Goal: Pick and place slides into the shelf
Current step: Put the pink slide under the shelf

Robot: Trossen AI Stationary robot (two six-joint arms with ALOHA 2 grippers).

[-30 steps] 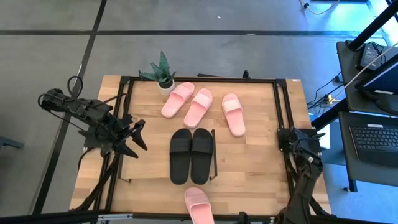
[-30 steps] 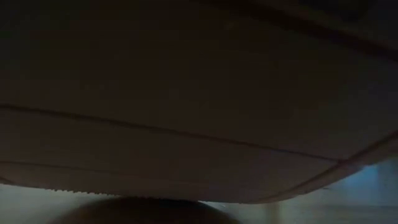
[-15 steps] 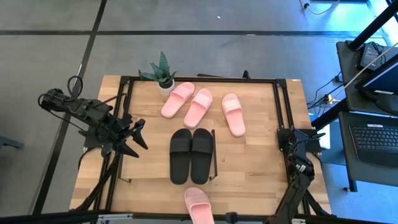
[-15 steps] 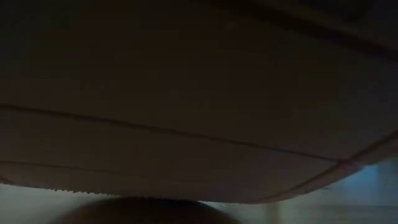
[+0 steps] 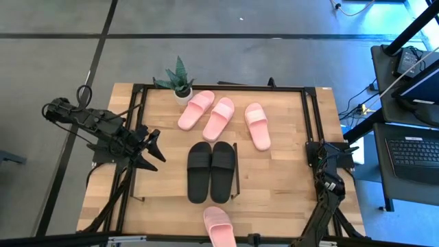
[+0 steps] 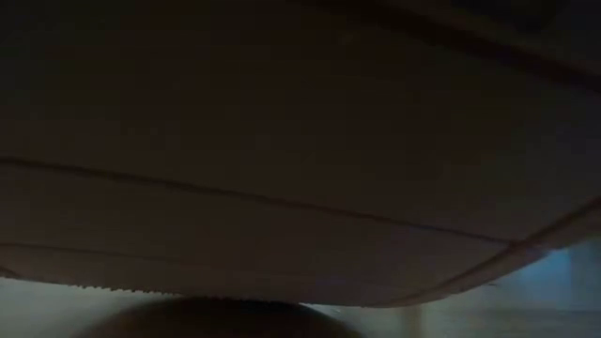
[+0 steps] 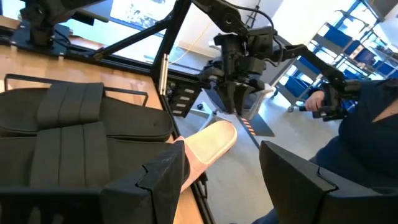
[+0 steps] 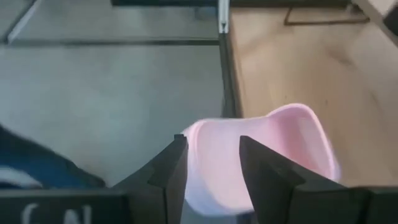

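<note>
A pale pink slide lies at the table's near edge, its end sticking out past the edge. My right gripper hangs open well above that end, fingers pointing down; the slide shows between and beyond its fingers. The black pair stands on the shelf at mid table. Three more pink slides lie at the far side. My left gripper waits open at the left, above the table, pointing toward the black pair.
A small potted plant stands at the far edge beside the pink slides. Black frame rails run around the tabletop. A person's dark blue sleeve shows beyond the near edge. A dark surface close to the lens fills the low view.
My right arm has swung down toward the pink slide at the near edge, and its wrist has rolled. The slides have not moved.
</note>
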